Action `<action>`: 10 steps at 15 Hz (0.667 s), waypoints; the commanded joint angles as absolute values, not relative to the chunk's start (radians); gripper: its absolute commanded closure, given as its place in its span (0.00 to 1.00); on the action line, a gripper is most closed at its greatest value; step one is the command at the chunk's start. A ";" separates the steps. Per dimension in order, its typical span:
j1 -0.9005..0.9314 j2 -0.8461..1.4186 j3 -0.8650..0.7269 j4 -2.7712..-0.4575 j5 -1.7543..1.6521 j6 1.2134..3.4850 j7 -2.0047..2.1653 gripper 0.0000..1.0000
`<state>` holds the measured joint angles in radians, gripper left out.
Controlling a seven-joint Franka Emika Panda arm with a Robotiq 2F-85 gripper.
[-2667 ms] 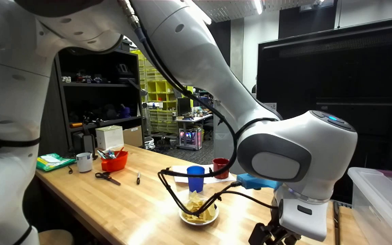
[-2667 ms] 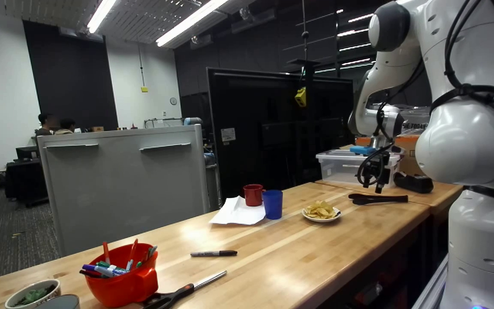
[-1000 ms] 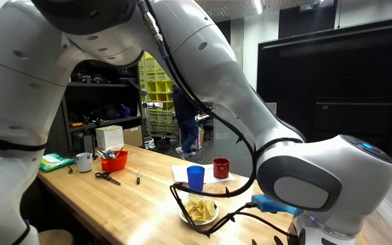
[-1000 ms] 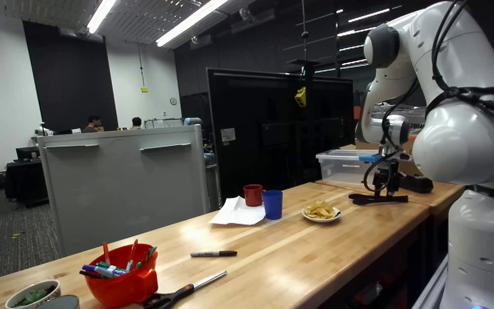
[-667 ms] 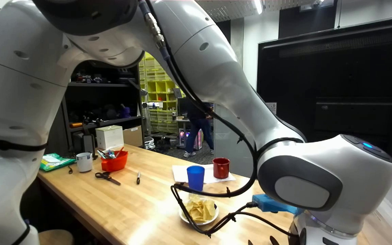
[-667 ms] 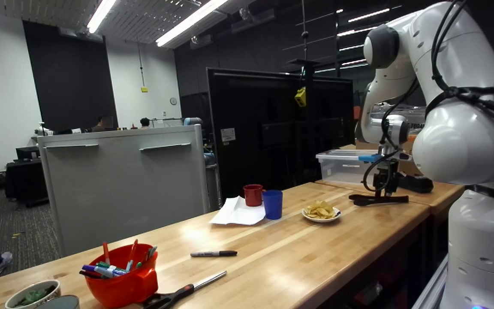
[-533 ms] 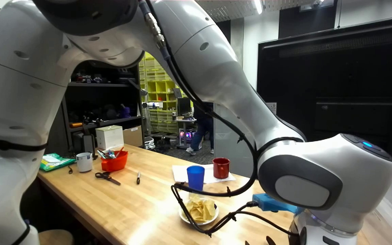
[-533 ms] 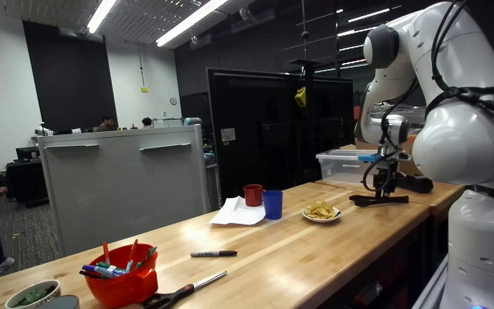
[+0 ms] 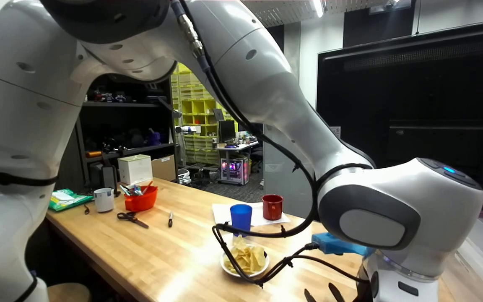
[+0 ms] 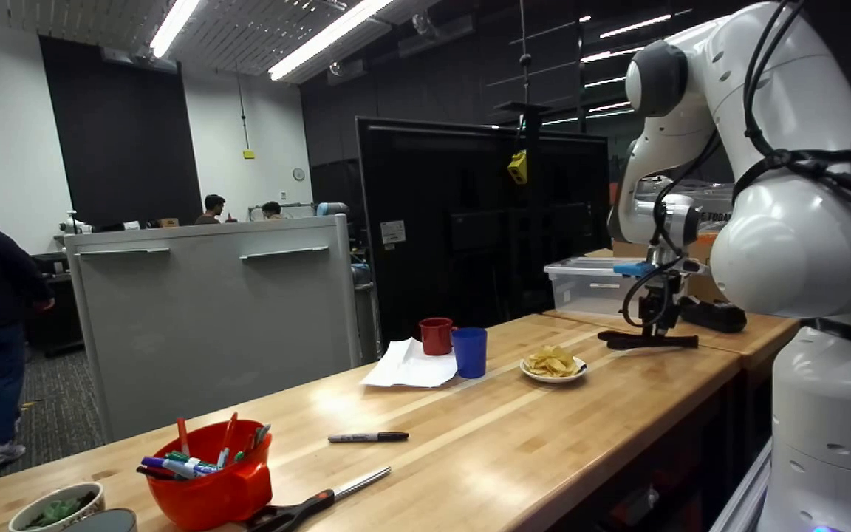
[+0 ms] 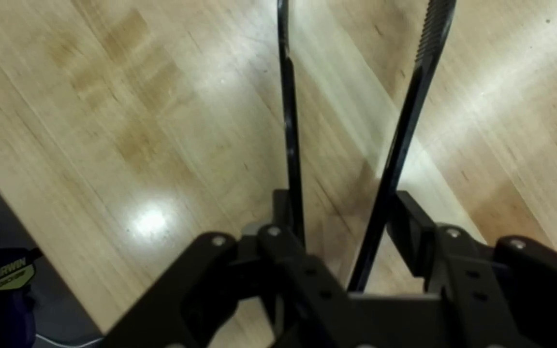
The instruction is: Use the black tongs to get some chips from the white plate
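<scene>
Seen from the wrist, my gripper point(image 11: 341, 208) is closed around the black tongs point(image 11: 405, 125), one finger pad against the outside of each arm. The two tong arms stay spread apart at their tips. In an exterior view the gripper point(image 10: 656, 330) points down at the tongs point(image 10: 621, 340), which lie level at or just above the wooden table. Pale yellow chips point(image 10: 551, 361) are heaped on the white plate point(image 10: 555, 381), nearer the middle of the table. Cables cross in front of the chips point(image 9: 250, 256) and plate point(image 9: 225, 269) in an exterior view, where the gripper is mostly cut off.
A blue cup point(image 10: 470, 352) stands beyond the plate, close to a red cup point(image 10: 436, 336) on white paper point(image 10: 403, 369). Behind the gripper are a clear bin point(image 10: 592, 290) and a black object point(image 10: 717, 315). A marker point(image 10: 368, 437) and scissors point(image 10: 315, 502) lie farther along.
The gripper came down over the tongs and its jaws closed on them. Over the last half second gripper and tongs have shifted slightly together, seemingly upward. A person walks in the background.
</scene>
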<state>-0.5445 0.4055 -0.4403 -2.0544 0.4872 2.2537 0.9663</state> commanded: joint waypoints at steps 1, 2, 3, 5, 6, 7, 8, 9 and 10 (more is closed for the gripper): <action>-0.518 0.311 -0.444 -2.103 0.490 2.280 0.941 0.50; -0.505 0.286 -0.445 -2.114 0.481 2.295 0.934 0.53; -0.490 0.263 -0.446 -2.124 0.471 2.313 0.930 0.54; -0.463 0.214 -0.444 -2.144 0.451 2.340 0.922 0.57; -0.448 0.190 -0.442 -2.155 0.437 2.354 0.918 0.54; -0.436 0.169 -0.438 -2.164 0.429 2.362 0.914 0.56; -0.422 0.147 -0.435 -2.174 0.414 2.368 0.913 0.55; -0.412 0.128 -0.429 -2.183 0.409 2.368 0.909 0.55; -0.401 0.110 -0.426 -2.191 0.397 2.370 0.909 0.55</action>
